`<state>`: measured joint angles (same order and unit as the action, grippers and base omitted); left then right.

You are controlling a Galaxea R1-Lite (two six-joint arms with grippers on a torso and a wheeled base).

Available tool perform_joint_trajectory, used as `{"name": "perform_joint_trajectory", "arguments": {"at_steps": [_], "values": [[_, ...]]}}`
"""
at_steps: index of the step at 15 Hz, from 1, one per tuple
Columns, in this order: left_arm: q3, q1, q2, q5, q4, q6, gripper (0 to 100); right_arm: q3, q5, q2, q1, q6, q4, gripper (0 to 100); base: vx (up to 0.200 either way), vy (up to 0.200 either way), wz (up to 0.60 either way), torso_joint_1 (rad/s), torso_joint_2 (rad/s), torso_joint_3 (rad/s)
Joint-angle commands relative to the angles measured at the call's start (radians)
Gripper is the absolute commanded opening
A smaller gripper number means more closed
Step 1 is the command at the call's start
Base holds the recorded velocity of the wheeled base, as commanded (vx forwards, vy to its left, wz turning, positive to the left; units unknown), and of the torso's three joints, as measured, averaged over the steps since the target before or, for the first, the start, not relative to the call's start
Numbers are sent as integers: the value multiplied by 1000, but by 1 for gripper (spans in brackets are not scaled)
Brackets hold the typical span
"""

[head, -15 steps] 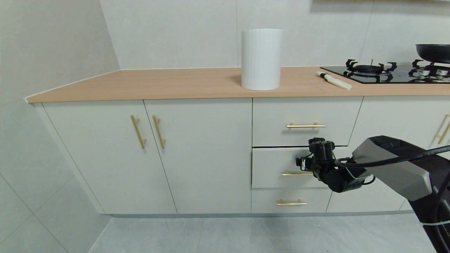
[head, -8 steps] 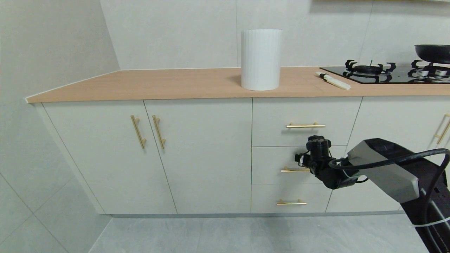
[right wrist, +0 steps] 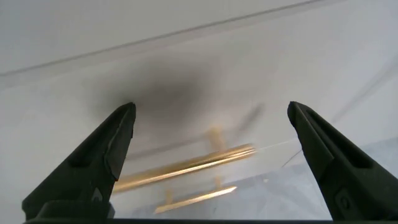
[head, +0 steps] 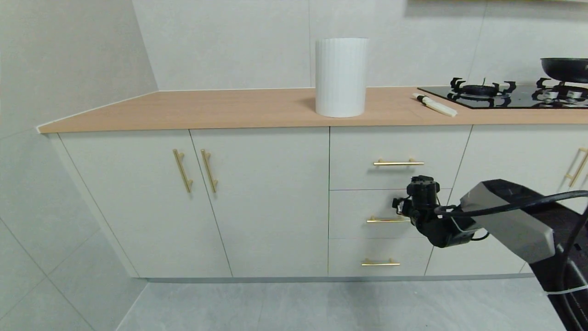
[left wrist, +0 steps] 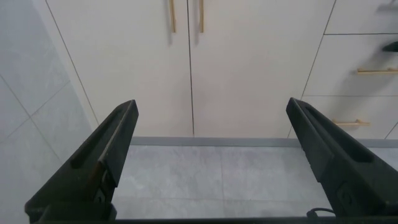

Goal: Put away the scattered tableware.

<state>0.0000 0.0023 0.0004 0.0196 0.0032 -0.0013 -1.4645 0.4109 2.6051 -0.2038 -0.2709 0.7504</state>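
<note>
Tableware awaits storage in a kitchen: a pale utensil (head: pixel 434 105) lies on the wooden countertop (head: pixel 206 110), just beside the gas hob (head: pixel 505 99) and well apart from the drawers below. None of the three drawer fronts stands open.

The step in hand appears to be work on the middle drawer (head: pixel 358 207), pushing it closed, and it is now shut. The right gripper (right wrist: pixel 210 118) hangs at the right end of that drawer's brass handle (head: pixel 388 220) with its fingers spread wide and nothing between them. Its wrist view shows the bar lying ahead, across the span of the fingers. Whether either finger touches the bar cannot be told.

The next move seems to call for the fingers to settle around the bar and close firmly — then a straight, level pull outward, since an off-axis tug could slip off the thin handle. The utensil, not yet fetched, would have to be lifted from the counter afterwards.

The right arm reaches in low from the robot's right side, forearm roughly level and wrist turned toward the drawer front. The left gripper (left wrist: pixel 211 102) is likewise released and empty — it faces the base of the double cabinet doors (left wrist: pixel 186 62) and the tiled floor (left wrist: pixel 205 180), well clear of the work.
</note>
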Motion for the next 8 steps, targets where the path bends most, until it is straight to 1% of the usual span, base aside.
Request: {"name": "perform_joint_trajectory", "arguments": {"at_steps": [1,2,3,4,6,8], "values": [[0,-1,0,0,0,0,100,269,-63,-258,-17,2,-22,100,0,0,0,0,0,0],[0,1,0,0,0,0,100,362,-101,-352,-19,5,-23,100,0,0,0,0,0,0],[0,1,0,0,0,0,100,495,-112,-527,-28,13,-23,100,0,0,0,0,0,0],[0,1,0,0,0,0,100,552,-110,-611,-32,18,-23,100,0,0,0,0,0,0],[0,1,0,0,0,0,100,722,-110,-907,-35,68,-26,100,0,0,0,0,0,0],[0,1,0,0,0,0,100,819,-96,-1090,-35,76,-31,100,0,0,0,0,0,0]]}}
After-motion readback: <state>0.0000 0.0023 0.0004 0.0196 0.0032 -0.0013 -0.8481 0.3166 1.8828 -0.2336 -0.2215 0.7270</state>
